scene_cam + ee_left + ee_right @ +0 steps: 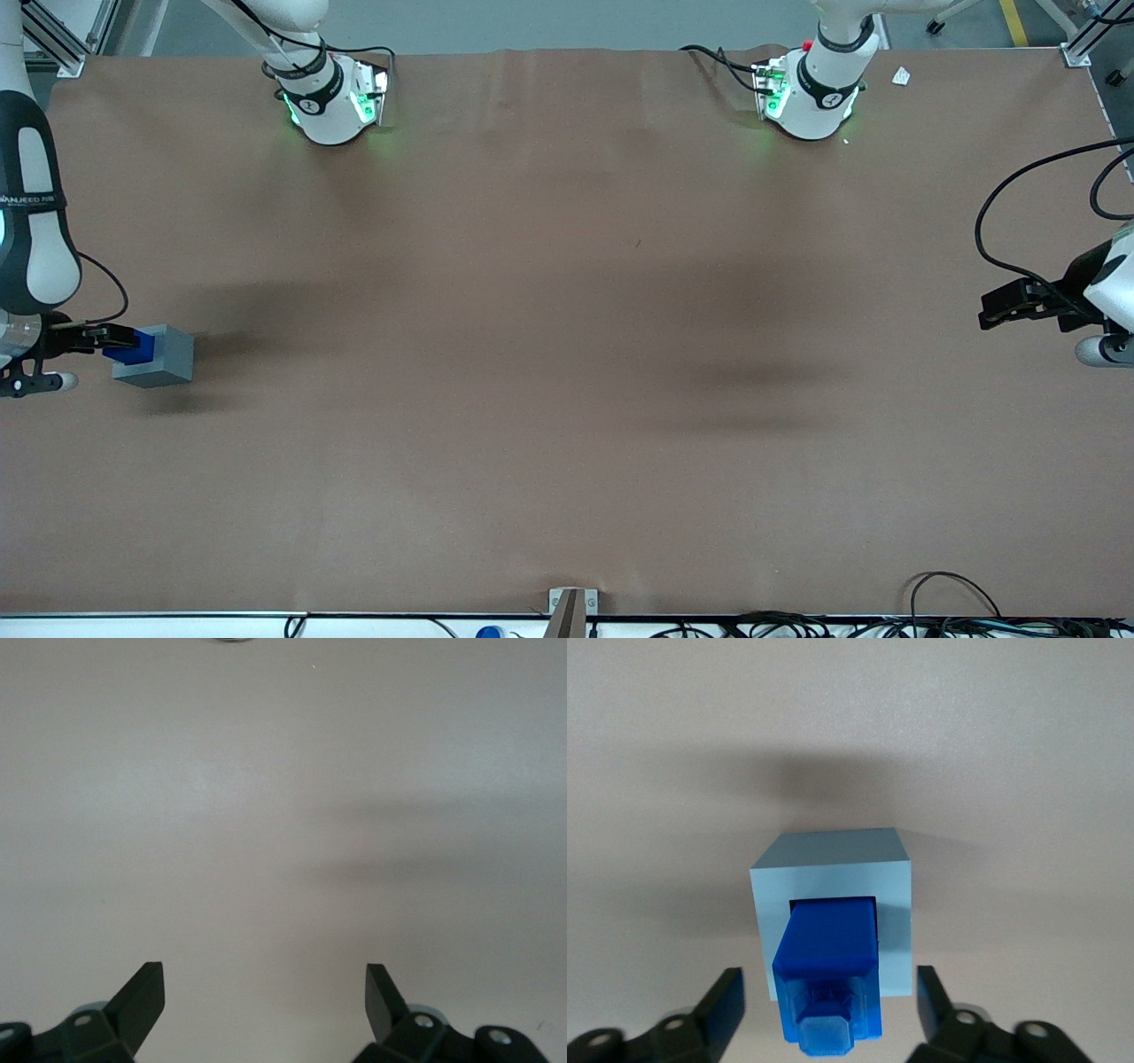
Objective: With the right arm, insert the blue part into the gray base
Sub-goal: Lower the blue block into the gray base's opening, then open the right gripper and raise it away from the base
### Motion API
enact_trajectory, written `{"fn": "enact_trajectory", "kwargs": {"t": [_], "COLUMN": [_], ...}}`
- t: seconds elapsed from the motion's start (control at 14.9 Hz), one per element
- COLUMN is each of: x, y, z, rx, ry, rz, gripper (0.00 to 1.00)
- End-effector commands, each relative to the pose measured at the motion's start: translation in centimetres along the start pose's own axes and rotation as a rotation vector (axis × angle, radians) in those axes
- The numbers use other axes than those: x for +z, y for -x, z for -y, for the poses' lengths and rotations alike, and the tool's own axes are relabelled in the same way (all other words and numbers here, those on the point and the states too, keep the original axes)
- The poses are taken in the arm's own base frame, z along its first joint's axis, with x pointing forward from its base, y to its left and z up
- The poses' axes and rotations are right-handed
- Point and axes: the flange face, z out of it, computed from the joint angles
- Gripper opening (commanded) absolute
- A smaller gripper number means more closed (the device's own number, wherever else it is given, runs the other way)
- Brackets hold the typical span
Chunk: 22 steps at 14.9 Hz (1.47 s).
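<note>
The hand (828,1005) of the right arm (31,221) is open: in the right wrist view its two fingers (725,1005) stand wide apart, one on each side of the blue part (830,979), with a clear gap between each finger and the plastic, so it holds nothing. The blue part sits with one end in the square socket of the gray base (833,873), and its other end, with the smaller stud, sticks out of the socket toward the camera. It looks a little tilted in the socket, and I cannot tell if it is pushed in fully. The gray base stands on the brown desk (567,354), at the working arm's end of it, and its shadow falls on the desk beside it. The front view shows the same place from farther away: the hand (111,337) is just beside the gray base (159,357), level with its upper part, and the blue part (128,347) shows as a small dark blue piece between the fingertips and the gray base. In this view I cannot see how wide the fingers are; only the right wrist view shows this clearly. On the other hand, the front view shows the white arm with its black panel and thin black cable above the gray base, which the wrist camera does not show. The left wrist view shows only bare desk (283,815) surface and none of the task's things.
</note>
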Motion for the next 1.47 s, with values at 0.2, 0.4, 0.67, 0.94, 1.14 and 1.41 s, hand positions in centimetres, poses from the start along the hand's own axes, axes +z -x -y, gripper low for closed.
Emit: {"fn": "enact_trajectory", "kwargs": {"t": [0.2,0.4,0.67,0.94,1.14,1.41], "x": [-3.6,-9.1,-17.7,-22.9,-25.9,-27.5], "y": [-0.4,-1.0,-1.9,-0.9,1.8,5.7], "z": [-0.1,1.4,6.7,14.5,17.5,21.2], "rx": [0.007,0.002,0.066,0.112,0.109,0.134], "ry": [-0.001,-0.007,-0.029,-0.002,0.008,0.015], "rz": [-0.059,-0.041,-0.035,-0.076,-0.106,-0.116], "gripper": [1.0,1.0,1.0,1.0,1.0,1.0]}}
